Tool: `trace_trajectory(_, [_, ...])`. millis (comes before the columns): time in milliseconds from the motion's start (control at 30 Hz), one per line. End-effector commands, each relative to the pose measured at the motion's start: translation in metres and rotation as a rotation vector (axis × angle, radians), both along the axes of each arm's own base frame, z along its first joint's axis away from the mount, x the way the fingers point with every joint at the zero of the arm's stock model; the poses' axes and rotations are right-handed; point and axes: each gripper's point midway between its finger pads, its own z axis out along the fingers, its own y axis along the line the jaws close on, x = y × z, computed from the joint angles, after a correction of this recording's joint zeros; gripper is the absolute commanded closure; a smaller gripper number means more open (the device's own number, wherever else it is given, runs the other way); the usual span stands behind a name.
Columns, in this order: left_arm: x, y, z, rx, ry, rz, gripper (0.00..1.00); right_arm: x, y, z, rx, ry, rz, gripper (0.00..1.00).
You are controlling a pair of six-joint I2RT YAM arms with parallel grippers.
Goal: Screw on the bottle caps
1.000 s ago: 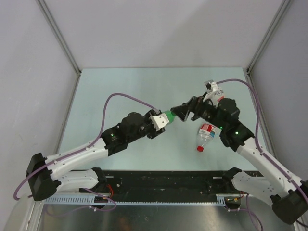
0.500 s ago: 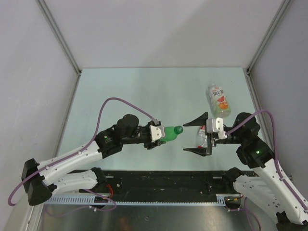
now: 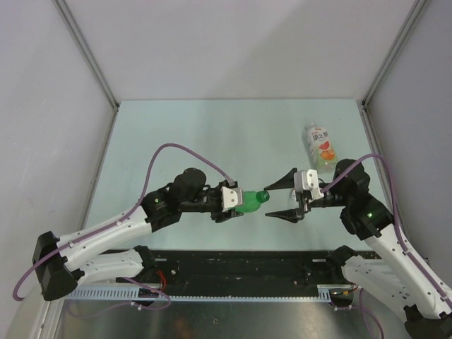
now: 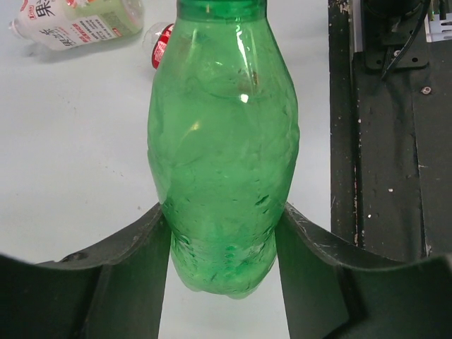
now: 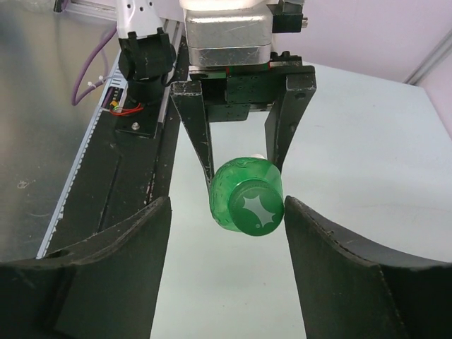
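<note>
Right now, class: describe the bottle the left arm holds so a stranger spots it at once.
Above the table, look between the two arms. The left gripper clamps the green bottle sideways, cap towards the right gripper. It alone is green, unlike the clear labelled bottle at far right.

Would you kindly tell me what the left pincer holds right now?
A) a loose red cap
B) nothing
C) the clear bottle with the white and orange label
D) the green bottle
D: in the left wrist view, the left pincer presses against both sides of the green bottle.
</note>
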Motion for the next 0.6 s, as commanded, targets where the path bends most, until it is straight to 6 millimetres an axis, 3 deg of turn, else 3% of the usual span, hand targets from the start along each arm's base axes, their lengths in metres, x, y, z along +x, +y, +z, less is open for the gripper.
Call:
trace_trajectory(0, [-0.0026,-0.0051,0.0129,-0.03,-0.034,-0.038,1.0,0.0009,0.0022,0.0035,0.011,-0.015,0.001,0.32])
trace_trajectory(267, [-0.0023,-0.006,0.014,-0.032,-0.032,-0.038,1.0,0.0059,0.0052,-0.0034,-0.009,0.012,-0.017,0.41])
trace_trajectory(567, [-0.0026,-0.0048,0.019,-0.043,-0.043,-0.036,1.0,0.008,0.0074,-0.0013,-0.003,0.026,-0.038,0.64])
